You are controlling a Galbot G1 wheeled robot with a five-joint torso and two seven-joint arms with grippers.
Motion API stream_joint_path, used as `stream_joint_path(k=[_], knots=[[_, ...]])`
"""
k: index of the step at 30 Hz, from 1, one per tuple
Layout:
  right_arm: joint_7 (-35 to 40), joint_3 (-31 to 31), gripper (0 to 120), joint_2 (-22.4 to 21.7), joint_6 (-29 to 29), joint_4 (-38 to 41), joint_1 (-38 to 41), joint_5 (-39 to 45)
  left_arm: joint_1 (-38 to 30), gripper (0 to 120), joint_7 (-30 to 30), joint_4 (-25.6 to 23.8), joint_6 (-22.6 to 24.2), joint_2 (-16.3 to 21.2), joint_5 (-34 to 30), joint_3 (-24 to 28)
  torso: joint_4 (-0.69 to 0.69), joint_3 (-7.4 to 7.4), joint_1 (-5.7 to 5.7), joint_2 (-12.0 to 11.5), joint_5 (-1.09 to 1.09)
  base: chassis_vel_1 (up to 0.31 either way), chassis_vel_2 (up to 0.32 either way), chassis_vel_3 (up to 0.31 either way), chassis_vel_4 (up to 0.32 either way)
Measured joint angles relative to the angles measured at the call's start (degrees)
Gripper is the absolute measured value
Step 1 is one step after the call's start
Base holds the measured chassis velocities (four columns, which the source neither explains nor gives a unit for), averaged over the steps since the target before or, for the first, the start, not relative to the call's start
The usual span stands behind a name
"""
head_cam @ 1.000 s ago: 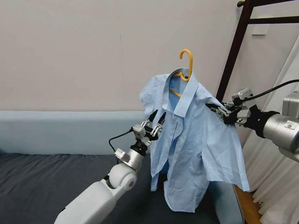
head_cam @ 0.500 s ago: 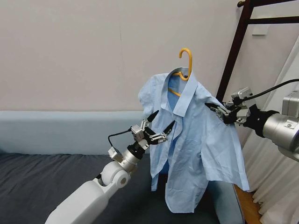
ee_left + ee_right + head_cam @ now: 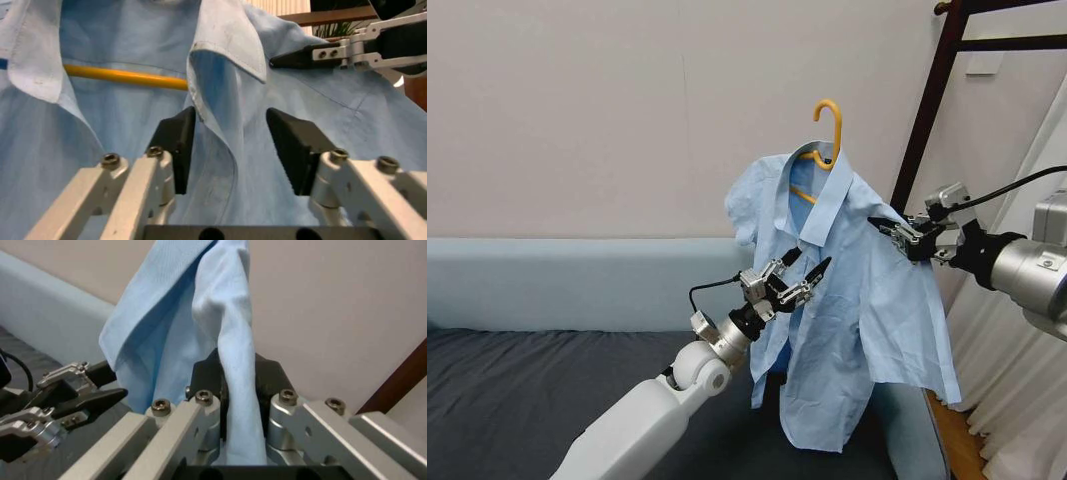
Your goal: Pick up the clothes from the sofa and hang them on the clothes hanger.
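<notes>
My left tool (image 3: 230,145) is spread astride the front edge of the shirt (image 3: 373,125), just under its collar; I'd close only once that edge sits fully between the pads. My right tool (image 3: 889,228) pinches the shoulder, with the shirt draped on the yellow hanger (image 3: 829,125) above the sofa (image 3: 527,390).

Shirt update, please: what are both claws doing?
Left gripper open at shirt front. Right gripper shut on its shoulder. Shirt on yellow hanger. Nothing in the way.
</notes>
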Motion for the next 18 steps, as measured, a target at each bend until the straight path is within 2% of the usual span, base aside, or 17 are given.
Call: stream_joint_path(k=[1,2,7,8,11,18], knots=[[0.0,0.1,7,0.0,0.0,0.0,-0.1,-0.1,0.0,37,0.2,0.2,-0.1,-0.2,-0.2,-0.3,0.00,0.00,0.00,0.0,0.00,0.000,0.000,0.000,0.000],[0.0,0.1,7,0.0,0.0,0.0,-0.1,-0.1,0.0,37,0.2,0.2,-0.1,-0.2,-0.2,-0.3,0.00,0.00,0.00,0.0,0.00,0.000,0.000,0.000,0.000],[0.0,0.2,7,-0.1,0.1,-0.1,-0.3,-0.1,-0.6,15,0.3,1.9,-1.4,-0.2,0.2,-2.0,0.00,0.00,0.00,0.0,0.00,0.000,0.000,0.000,0.000],[0.0,0.2,7,-0.1,0.1,-0.1,-0.3,-0.1,-0.6,15,0.3,1.9,-1.4,-0.2,0.2,-2.0,0.00,0.00,0.00,0.0,0.00,0.000,0.000,0.000,0.000],[0.0,0.4,7,-0.2,0.2,0.2,-0.4,-0.1,-1.8,2,0.6,3.3,-1.8,0.3,0.5,-3.0,0.01,0.00,0.00,0.0,0.00,0.000,0.000,0.000,0.000],[0.0,1.0,7,-1.1,1.5,0.4,-0.7,0.0,-3.1,0,1.8,3.4,-1.8,0.3,0.5,-3.1,0.00,0.00,0.00,0.0,-0.01,0.000,0.000,0.000,0.000]])
